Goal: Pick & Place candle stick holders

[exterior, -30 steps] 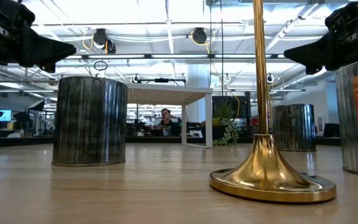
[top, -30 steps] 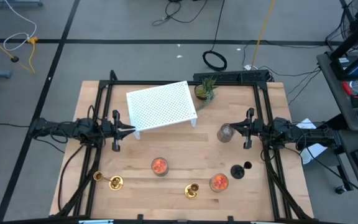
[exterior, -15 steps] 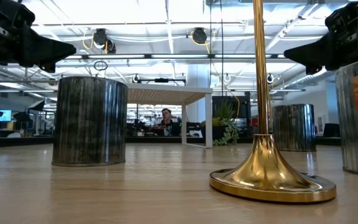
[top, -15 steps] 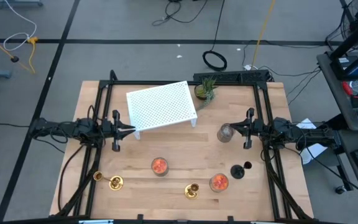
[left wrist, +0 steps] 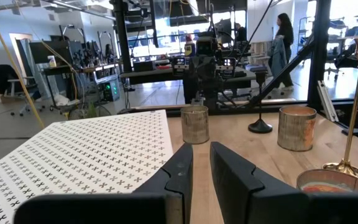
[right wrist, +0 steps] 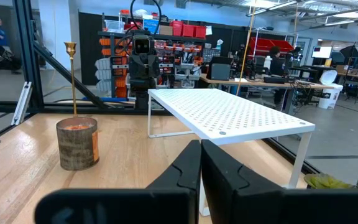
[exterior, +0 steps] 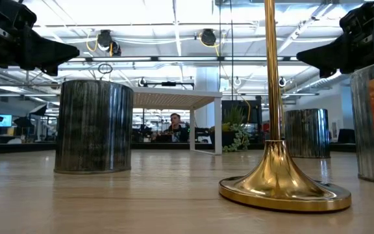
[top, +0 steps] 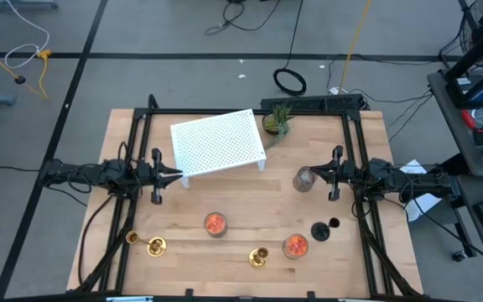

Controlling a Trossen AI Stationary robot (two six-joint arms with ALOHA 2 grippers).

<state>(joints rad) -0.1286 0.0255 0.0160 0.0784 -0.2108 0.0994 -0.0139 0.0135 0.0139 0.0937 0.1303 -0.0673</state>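
Three candle stick holders (top: pixel 215 223) stand in front of the white rack (top: pixel 218 143), none gripped. My left tool (top: pixel 177 174), slightly parted, and right tool (top: pixel 310 175), closed, hover empty either side of it. Tall brass stems (exterior: pixel 273 71) could topple if I clip them reaching low.

Nothing on the table moves at all. Only change I can spot is the person (exterior: pixel 174 127) way back in the room, seen under the white rack (exterior: pixel 174 99), who shifts their head a tiny bit.

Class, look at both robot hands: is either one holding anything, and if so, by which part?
Nothing is held. The left hand hangs beside the white rack; the right hand hangs shut next to the greyish glass cup.
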